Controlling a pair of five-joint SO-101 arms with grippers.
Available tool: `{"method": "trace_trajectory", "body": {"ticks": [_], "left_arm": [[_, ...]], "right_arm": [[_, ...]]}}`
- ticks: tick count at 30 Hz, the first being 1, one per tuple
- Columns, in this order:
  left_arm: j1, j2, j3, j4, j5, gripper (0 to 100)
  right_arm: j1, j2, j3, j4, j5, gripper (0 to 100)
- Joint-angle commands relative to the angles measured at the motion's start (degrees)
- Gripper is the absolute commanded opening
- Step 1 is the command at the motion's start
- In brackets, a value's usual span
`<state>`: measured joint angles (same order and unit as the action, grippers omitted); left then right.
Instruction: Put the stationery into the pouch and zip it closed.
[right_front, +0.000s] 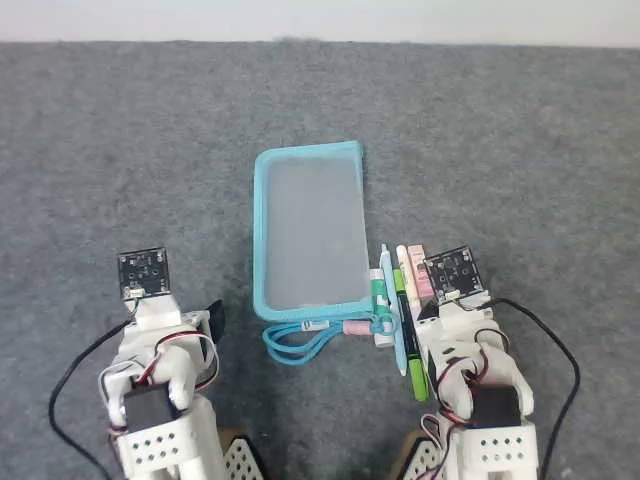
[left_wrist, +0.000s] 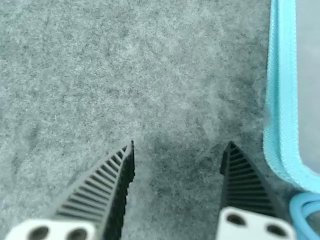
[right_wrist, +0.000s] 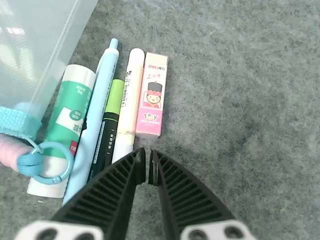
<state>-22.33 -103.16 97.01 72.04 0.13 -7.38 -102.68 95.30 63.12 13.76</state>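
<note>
A translucent pouch (right_front: 308, 230) with a teal border lies flat at the table's middle, its blue loop strap (right_front: 292, 343) trailing at the near end. Beside its near right corner lie a green-and-white glue stick (right_wrist: 62, 125), a pale blue pen (right_wrist: 95, 130), a green marker (right_wrist: 109, 125), a cream pen (right_wrist: 128, 100) and a pink eraser box (right_wrist: 152, 95). My right gripper (right_wrist: 146, 159) is shut, its tips just short of the cream pen and eraser. My left gripper (left_wrist: 177, 152) stands open over bare carpet, left of the pouch edge (left_wrist: 280, 100).
Grey carpet (right_front: 120, 140) covers the whole table. A pink zipper pull (right_front: 356, 327) and a blue ring (right_wrist: 44, 162) sit at the pouch's near corner by the glue stick. Cables (right_front: 70, 390) hang near both arm bases.
</note>
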Motion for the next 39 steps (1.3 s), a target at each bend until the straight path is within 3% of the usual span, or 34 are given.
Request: {"method": "trace_trajectory", "body": {"ticks": [1,39], "left_arm": [[-0.18,-1.14,-0.4,0.35,0.88,27],[-0.26,-1.14,-0.4,0.26,0.7,27]], "right_arm": [[0.04,-1.01,1.23,0.13,-0.35,2.4],[-0.75,-1.01,1.23,0.13,-0.88,2.4]]}}
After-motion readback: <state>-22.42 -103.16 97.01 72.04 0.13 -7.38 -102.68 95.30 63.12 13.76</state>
